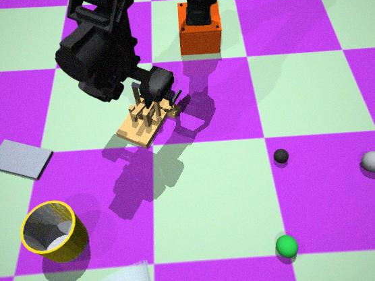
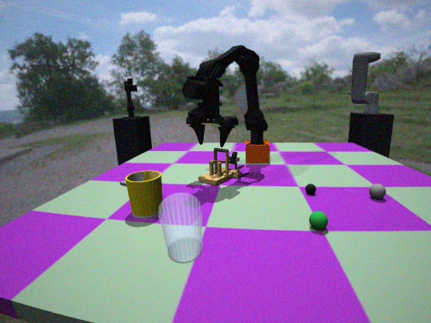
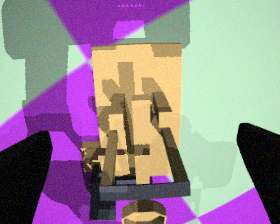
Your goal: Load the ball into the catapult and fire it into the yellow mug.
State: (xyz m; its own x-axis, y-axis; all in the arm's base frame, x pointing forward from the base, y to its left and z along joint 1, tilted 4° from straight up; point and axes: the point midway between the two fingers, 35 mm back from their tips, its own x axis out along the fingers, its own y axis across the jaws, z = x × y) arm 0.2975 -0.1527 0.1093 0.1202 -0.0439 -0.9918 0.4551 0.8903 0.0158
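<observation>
The wooden catapult stands on the checkered table, its front end facing roughly toward the yellow mug. My gripper is open and empty just above the catapult, fingers wide to either side of it in the wrist view. The catapult's cup is cut off by the wrist view's lower edge; no ball shows in its visible part. A green ball, a smaller black ball and a grey ball lie apart on the table.
A clear ribbed glass stands near the mug. A flat grey slab lies left of the catapult in the top view. The orange block under my arm's base is behind the catapult. The arm hides part of the catapult.
</observation>
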